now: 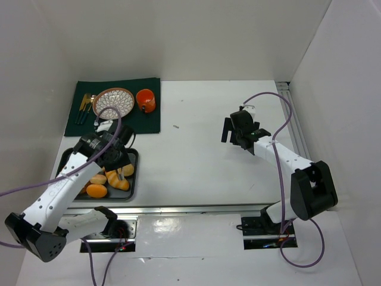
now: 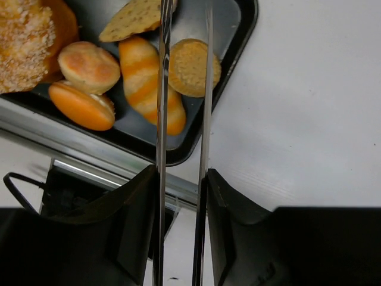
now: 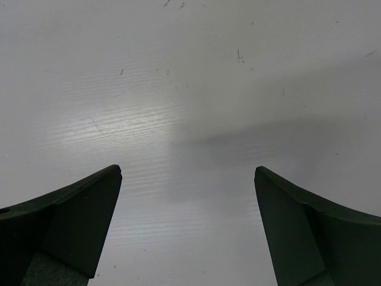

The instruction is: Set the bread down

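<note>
A dark tray (image 1: 134, 156) at the near left holds several breads: a striped long roll (image 2: 146, 83), a round flat bread (image 2: 193, 67), a triangular piece (image 2: 134, 21), two buns (image 2: 88, 65) and a sugared one (image 2: 24, 42). My left gripper (image 1: 113, 149) (image 2: 181, 173) is shut on a pair of metal tongs (image 2: 162, 119). The tong arms reach over the tray and stand slightly apart, with the striped roll and the round bread beneath them. Their tips are cut off by the frame, and I see nothing held in them. My right gripper (image 1: 238, 134) (image 3: 187, 179) is open and empty above bare table.
A patterned plate (image 1: 113, 101), an orange cup (image 1: 146, 100) and cutlery (image 1: 83, 107) sit on a green mat (image 1: 149, 122) behind the tray. A metal rail (image 2: 36, 128) runs along the table's near edge. White walls enclose the table.
</note>
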